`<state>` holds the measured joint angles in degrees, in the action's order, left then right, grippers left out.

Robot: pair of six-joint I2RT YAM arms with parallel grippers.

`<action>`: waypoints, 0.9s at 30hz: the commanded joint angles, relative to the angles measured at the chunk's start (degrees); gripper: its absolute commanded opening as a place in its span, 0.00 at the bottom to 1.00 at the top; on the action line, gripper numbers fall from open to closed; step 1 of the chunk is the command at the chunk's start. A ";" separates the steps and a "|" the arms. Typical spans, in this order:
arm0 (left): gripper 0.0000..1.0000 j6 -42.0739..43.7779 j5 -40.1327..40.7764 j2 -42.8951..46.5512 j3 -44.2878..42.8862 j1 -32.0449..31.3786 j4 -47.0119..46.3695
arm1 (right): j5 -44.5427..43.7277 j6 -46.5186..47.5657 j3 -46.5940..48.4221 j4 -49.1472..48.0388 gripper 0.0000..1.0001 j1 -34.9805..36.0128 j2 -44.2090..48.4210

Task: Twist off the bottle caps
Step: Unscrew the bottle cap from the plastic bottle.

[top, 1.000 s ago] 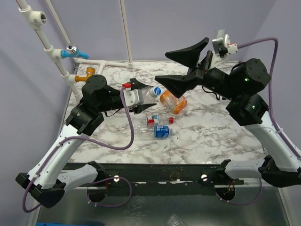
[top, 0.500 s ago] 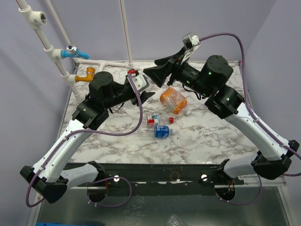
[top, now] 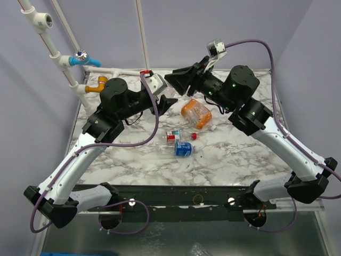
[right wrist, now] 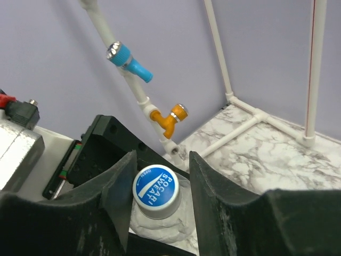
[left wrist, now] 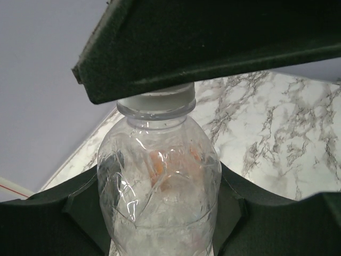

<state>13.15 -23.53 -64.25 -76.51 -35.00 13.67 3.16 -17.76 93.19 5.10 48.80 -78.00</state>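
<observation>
My left gripper is shut on a plain clear bottle, held off the table with its neck toward the right arm. Its blue-and-white cap sits between the fingers of my right gripper. The left finger touches the cap, while a gap shows at the right finger. In the top view the two grippers meet at the back of the table and hide this bottle. An orange bottle, a red-labelled bottle with a red cap and a blue-labelled bottle lie on the marble.
A white pipe frame rises at the back left with a blue valve and an orange tap, close behind the left arm. A white upright pipe stands at the back edge. Purple walls surround the table.
The right gripper swung left and down onto the bottle's cap, and its jaws narrowed from wide open. The left gripper moved the bottle toward it, its grip unchanged.
</observation>
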 commanded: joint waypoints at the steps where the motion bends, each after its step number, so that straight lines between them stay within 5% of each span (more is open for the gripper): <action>1: 0.00 -2.17 0.00 0.06 -1.97 -0.27 -1.54 | -1.26 -0.84 -0.92 -4.18 0.37 0.37 0.21; 9: 0.00 -6.46 -6.74 -0.35 -3.78 -0.24 -1.92 | 3.39 1.50 -0.82 -4.49 0.01 0.34 0.70; 19: 0.00 -27.68 -49.41 -2.97 -9.92 -0.29 -5.89 | 50.38 7.17 -2.07 -8.82 0.00 0.25 7.59; 23: 0.00 -30.37 -54.51 -3.48 -10.51 -0.33 -6.38 | 62.45 2.30 -1.32 -13.01 0.01 0.25 6.85; 27: 0.00 -30.06 -54.62 -3.15 -10.16 -0.33 -6.55 | 60.77 3.10 -1.51 -12.45 0.01 0.25 7.88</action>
<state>-12.12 -73.82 -67.37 -85.60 -36.10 9.45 51.96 -13.87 91.44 -7.90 48.51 -71.02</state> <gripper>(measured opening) 0.595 0.332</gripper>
